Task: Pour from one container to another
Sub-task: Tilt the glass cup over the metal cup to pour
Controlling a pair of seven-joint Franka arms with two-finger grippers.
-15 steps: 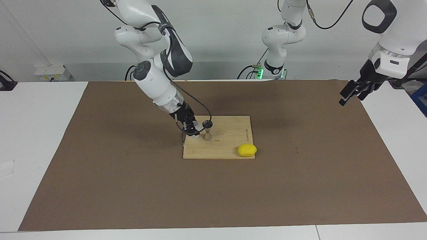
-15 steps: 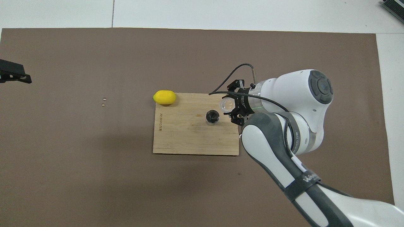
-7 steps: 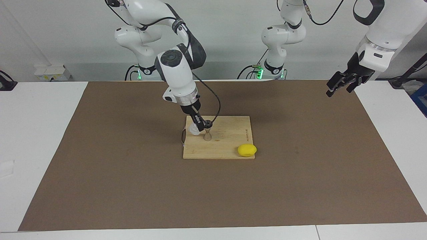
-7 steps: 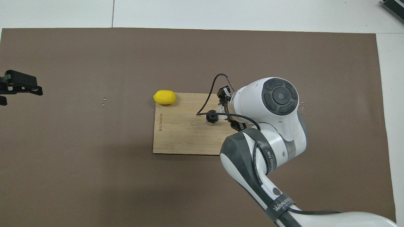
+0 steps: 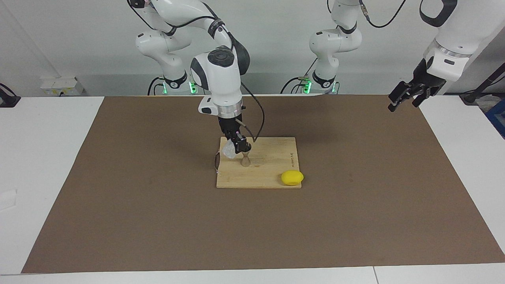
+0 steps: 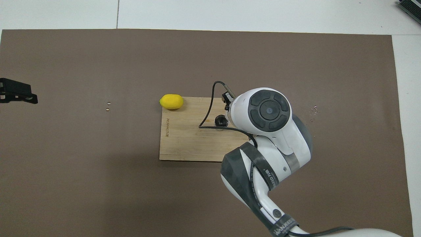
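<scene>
Right tool (image 5: 236, 148) points straight down from a near-vertical forearm, clamped on the small clear glass tumbler (image 5: 228, 150), tipped against the rim of the black-topped hourglass metal jigger (image 5: 245, 159) standing just below on the pale wooden cutting board (image 5: 272, 163). Board's edge print is unreadable. Yellow lemon (image 5: 292, 178) touches its corner. Left tool (image 5: 403, 99) waits spread wide above the brown desk mat's (image 5: 355, 205) end.
</scene>
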